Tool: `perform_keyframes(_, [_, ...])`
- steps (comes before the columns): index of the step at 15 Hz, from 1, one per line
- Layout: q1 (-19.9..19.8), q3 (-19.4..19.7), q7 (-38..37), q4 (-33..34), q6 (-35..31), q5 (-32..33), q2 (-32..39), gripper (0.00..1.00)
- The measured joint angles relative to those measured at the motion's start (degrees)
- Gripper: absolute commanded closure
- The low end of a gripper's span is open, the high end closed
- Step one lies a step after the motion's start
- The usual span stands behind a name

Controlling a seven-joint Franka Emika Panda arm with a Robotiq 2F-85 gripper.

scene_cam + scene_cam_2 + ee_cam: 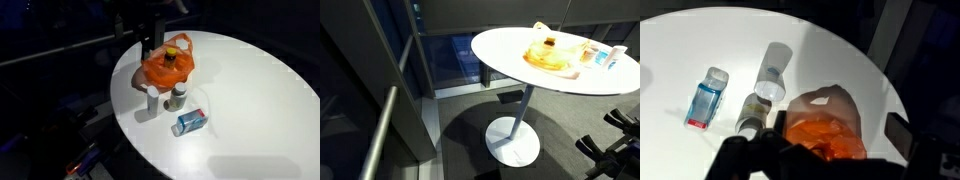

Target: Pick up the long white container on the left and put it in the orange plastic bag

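Note:
The long white container (152, 98) stands upright on the round white table (250, 90), just in front of the orange plastic bag (167, 66). In the wrist view the container (772, 72) is up and to the left of the bag (825, 135). My gripper (837, 125) hangs open and empty right above the bag, one dark finger on each side of it. In an exterior view the dark gripper (152, 44) sits over the bag's far side. The bag (550, 56) also shows small in an exterior view.
A second small bottle with a white lid (178, 95) (752, 115) stands beside the white container. A blue clear bottle (190, 122) (707, 97) lies nearer the table's front. The table edge (885, 70) curves close behind the bag. Floor and a railing (380, 130) surround the table.

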State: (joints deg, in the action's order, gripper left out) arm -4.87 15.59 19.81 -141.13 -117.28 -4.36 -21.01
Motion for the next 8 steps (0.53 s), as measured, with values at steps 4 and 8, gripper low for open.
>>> perform_keyframes(4, [-1.7, -1.4, -4.4, 1.3, -1.8, 3.0, 4.0, 0.00])
perform_keyframes(8, [-2.6, -2.4, -7.7, 1.7, -3.8, 5.7, 9.2, 0.00])
